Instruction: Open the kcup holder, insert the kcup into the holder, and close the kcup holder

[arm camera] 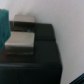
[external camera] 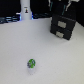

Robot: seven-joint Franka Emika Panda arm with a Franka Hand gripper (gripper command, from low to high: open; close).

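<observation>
In the exterior view, the arm reaches down from the top right edge, its end effector (external camera: 66, 11) just above the black kcup holder (external camera: 63, 26) on the white desk (external camera: 30, 47); whether it is wide or narrow cannot be told. The kcup (external camera: 31, 63) lies well apart, toward the front. A white post (external camera: 25, 11) stands behind.

In the wrist view, the kcup holder (arm camera: 30, 47) fills the frame close up, pale marks showing.

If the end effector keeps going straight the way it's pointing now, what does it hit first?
Most likely the kcup holder: the wrist view is filled by its black body and pale front marks. The end effector hangs just above it in the exterior view. Depth is unclear, and its fingers can't be made out.
</observation>
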